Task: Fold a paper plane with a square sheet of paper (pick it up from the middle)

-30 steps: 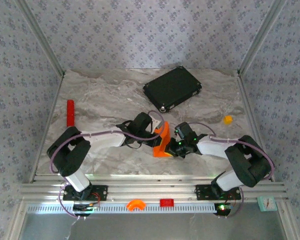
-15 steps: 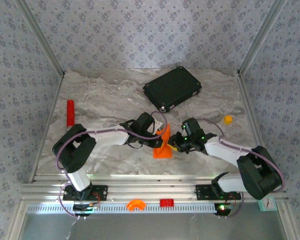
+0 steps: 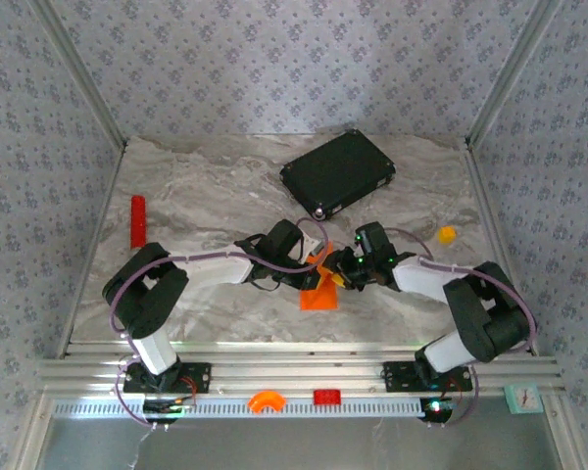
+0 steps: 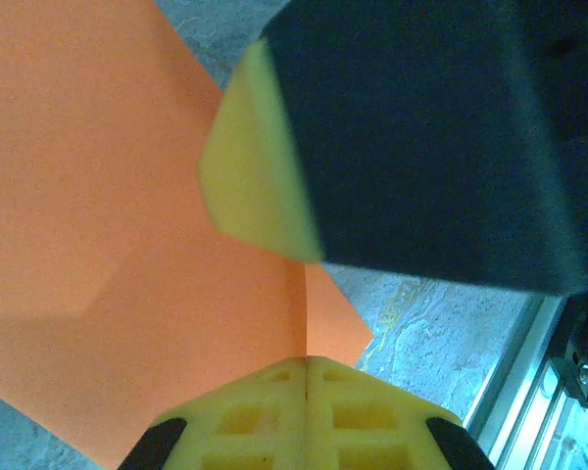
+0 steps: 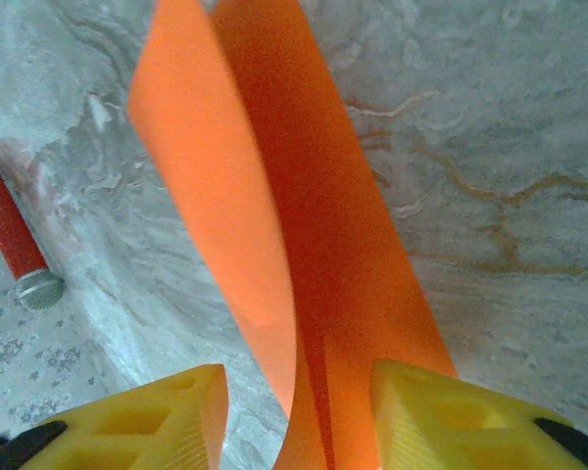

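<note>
Orange sheet (image 3: 319,294): one — folded, upright between two tools.
Left tool (image 4: 304,382): clamped on its crease.
Right tool (image 5: 299,411): parted — sheet between.
Overhead: one black case (image 3: 337,173), one yellow lump (image 3: 447,234).

A black case (image 3: 337,174) lies at the far middle of the marbled surface (image 3: 206,186). A red cylinder (image 3: 137,220) lies near its left edge and a small yellow lump (image 3: 447,234) near its right. On the front rail (image 3: 274,370), an orange arc (image 3: 267,400) sits beside a red block (image 3: 325,397).
</note>
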`<state>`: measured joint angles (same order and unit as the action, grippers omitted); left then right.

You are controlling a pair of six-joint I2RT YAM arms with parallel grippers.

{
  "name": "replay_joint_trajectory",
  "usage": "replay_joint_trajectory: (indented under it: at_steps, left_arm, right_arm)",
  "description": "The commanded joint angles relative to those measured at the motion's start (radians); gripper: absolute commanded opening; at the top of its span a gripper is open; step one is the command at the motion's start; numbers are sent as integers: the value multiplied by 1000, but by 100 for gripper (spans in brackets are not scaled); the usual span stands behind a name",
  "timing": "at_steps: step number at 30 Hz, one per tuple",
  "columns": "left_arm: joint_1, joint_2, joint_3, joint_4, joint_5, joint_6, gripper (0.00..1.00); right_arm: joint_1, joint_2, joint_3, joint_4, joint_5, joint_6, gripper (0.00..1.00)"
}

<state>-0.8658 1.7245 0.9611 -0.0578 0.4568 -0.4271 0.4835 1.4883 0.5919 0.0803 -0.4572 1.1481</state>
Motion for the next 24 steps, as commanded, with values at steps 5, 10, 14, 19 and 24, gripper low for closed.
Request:
replay_joint_trajectory:
  at_steps: [5, 10, 14, 19, 24]
  left_arm:
    - [-1, -42, 9, -40, 3, 37, 14]
    - [-12, -58, 2, -53, -13, 51, 19]
    - [-26, -77, 1, -70, -45, 65, 25]
    - [-61, -133, -23, -91, -129, 96, 33]
    - [-142, -217, -78, -76, -301, 149, 43]
  right_arm:
    - [-7, 20, 8, 38, -4, 33, 22]
    - [-8, 20, 9, 43, -16, 42, 17]
    - [-9, 20, 7, 51, -17, 45, 11]
    - [-8, 16, 4, 63, -17, 53, 4]
    - [-9, 6, -4, 79, -16, 63, 3]
